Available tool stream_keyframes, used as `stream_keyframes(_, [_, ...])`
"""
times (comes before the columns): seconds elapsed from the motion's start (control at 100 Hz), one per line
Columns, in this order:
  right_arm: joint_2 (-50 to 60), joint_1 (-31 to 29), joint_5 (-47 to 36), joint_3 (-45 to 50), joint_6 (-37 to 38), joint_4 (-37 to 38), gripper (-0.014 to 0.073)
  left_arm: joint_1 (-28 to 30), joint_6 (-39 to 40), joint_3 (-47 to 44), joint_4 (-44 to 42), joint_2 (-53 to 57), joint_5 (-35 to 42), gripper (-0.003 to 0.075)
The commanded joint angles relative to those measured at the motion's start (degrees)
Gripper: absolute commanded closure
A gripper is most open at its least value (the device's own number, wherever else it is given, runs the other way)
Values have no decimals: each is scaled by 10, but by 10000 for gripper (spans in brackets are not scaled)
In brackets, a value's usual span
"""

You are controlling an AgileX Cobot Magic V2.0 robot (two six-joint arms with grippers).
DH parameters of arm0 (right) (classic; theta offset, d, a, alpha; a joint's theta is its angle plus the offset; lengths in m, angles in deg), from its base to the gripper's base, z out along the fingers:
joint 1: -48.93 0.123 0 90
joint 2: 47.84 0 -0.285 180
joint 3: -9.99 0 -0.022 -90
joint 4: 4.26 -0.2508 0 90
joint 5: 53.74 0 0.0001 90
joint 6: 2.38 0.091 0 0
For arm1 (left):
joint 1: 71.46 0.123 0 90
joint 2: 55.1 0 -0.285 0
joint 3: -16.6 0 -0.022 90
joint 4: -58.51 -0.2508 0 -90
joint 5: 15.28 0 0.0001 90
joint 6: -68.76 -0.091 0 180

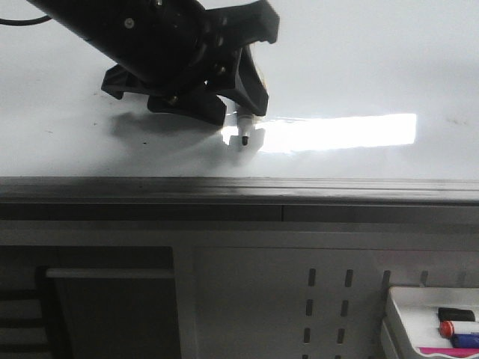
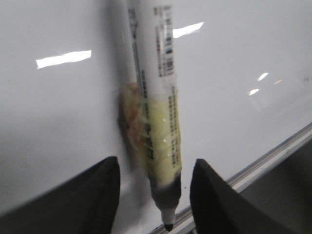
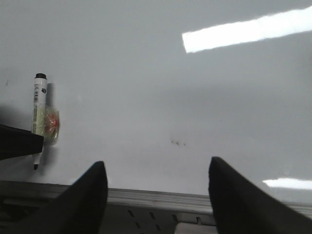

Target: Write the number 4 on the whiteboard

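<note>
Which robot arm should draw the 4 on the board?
Probably the left. Its left gripper is open around the marker, which still lies on the blank whiteboard. The right gripper is open and empty.

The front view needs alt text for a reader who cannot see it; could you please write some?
The left gripper is open around a marker lying on the glossy whiteboard, on which no number 4 shows yet. A grey edge rail runs across below, and a white tray of markers sits at lower right.
</note>
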Motion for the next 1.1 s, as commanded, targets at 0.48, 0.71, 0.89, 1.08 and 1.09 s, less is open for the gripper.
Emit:
stream_keyframes(0.48, [-25, 107, -41, -20, -45, 2, 189, 1, -3, 12, -147, 28, -74, 741])
stream_keyframes(0.71, [-97, 245, -78, -20, -96, 3, 189, 1, -141, 12, -215, 84, -199, 741])
stream_keyframes(0.89, [-146, 351, -129, -20, -154, 12, 189, 1, -262, 12, -215, 131, -294, 741])
stream_keyframes(1.08, [-178, 390, -175, -21, -158, 28, 189, 1, -389, -2, -185, 184, -332, 741])
stream_keyframes(1.09, [-178, 392, -178, -22, -158, 28, 189, 1, -393, -3, -184, 186, -332, 741])
